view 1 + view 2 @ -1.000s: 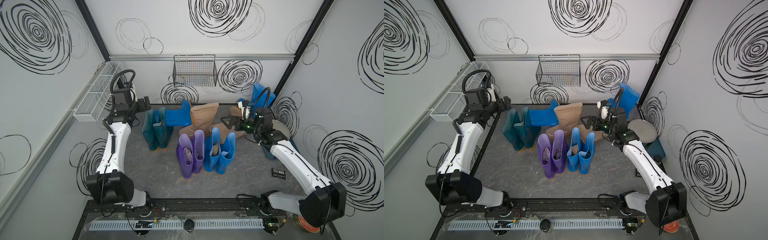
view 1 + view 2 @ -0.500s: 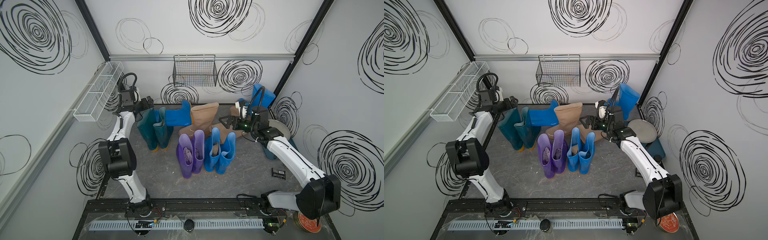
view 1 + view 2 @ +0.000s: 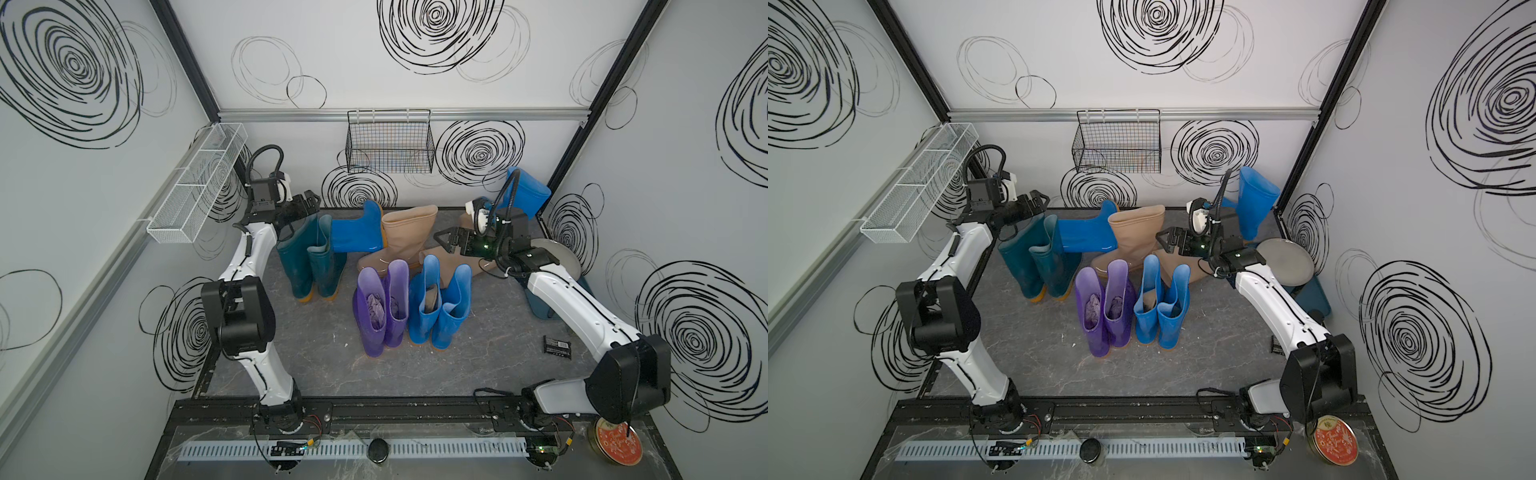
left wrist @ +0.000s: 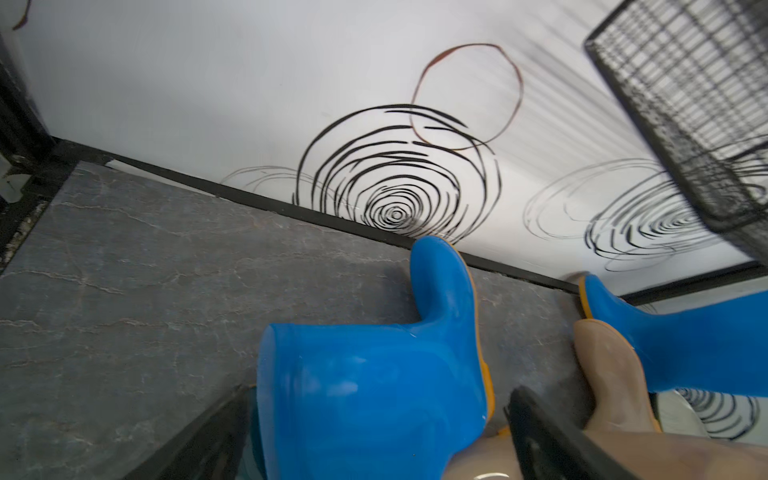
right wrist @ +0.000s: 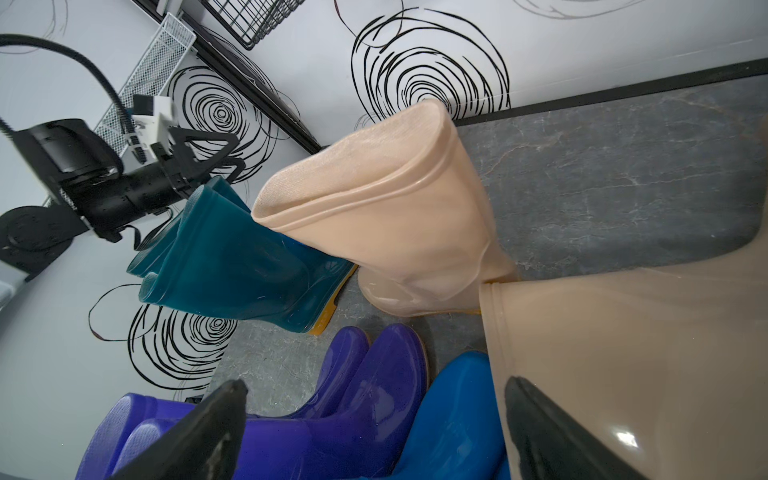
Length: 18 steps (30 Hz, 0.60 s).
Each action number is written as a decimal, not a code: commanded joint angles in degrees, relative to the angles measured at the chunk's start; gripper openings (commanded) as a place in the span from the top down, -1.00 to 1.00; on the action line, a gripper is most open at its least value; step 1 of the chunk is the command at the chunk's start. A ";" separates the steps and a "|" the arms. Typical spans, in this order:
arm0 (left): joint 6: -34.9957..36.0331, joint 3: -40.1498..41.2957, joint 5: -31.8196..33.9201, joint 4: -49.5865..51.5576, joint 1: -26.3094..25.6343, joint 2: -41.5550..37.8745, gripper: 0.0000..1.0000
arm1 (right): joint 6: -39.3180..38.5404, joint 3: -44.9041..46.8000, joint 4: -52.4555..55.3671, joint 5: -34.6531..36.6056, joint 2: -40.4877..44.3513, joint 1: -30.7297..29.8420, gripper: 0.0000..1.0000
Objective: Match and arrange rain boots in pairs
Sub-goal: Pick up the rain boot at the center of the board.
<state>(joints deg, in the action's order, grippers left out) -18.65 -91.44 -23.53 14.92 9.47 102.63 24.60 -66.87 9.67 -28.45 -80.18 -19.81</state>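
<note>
Rain boots stand in pairs in both top views: dark teal (image 3: 309,266), purple (image 3: 380,307) and blue (image 3: 440,307). A single blue boot (image 3: 357,228) lies on its side behind them. One tan boot (image 3: 405,232) stands upright and another tan boot (image 3: 446,266) lies beside it. A fourth blue boot (image 3: 528,195) leans in the back right corner. My left gripper (image 3: 309,203) hovers open above the teal tops, and the lying blue boot (image 4: 374,395) shows between its fingers. Open too, my right gripper (image 3: 446,241) hangs over the lying tan boot (image 5: 623,353).
A black wire basket (image 3: 390,145) hangs on the back wall and a white wire shelf (image 3: 199,183) on the left wall. A grey plate (image 3: 561,257) rests on a teal tray (image 3: 540,307) at the right. A small black item (image 3: 557,347) lies on the floor.
The left arm has folded, its elbow swinging toward the back wall, and its gripper has shifted a little right over the teal boots. The right gripper has barely moved.
</note>
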 commanded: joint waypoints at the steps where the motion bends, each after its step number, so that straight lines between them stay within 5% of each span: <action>1: -1.76 0.41 -0.17 -2.71 1.07 -4.72 -0.99 | 0.24 -1.77 -0.41 -0.29 -0.94 -0.91 -1.00; 9: 0.87 -8.03 1.50 1.54 4.43 -2.38 -0.99 | -0.17 -0.97 -0.14 -0.23 -0.68 -1.40 -1.00; 18: 6.88 -20.09 0.13 8.74 6.64 11.67 -0.99 | -0.52 -2.41 2.78 1.72 -1.04 -2.49 -1.00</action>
<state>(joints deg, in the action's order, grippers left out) -14.83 -108.18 -21.96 20.36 15.46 110.26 24.58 -66.96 10.44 -27.83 -81.17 -21.78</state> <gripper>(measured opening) 0.994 0.998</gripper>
